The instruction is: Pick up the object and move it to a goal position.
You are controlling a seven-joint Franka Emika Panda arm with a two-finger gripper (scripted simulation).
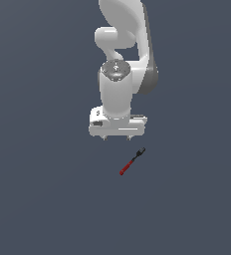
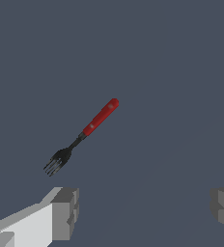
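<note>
The object is a small fork with a red handle, a dark shaft and a blackish pronged head. It lies flat on the dark grey floor, slanted, just in front of and below the arm's hand in the exterior view. In the wrist view the fork lies apart from the fingers, with its head nearer one finger. My gripper is open and empty, fingers wide apart, hovering above the floor beside the fork and not touching it.
The white arm rises behind the hand at the upper middle of the exterior view. The plain dark grey floor spreads all around.
</note>
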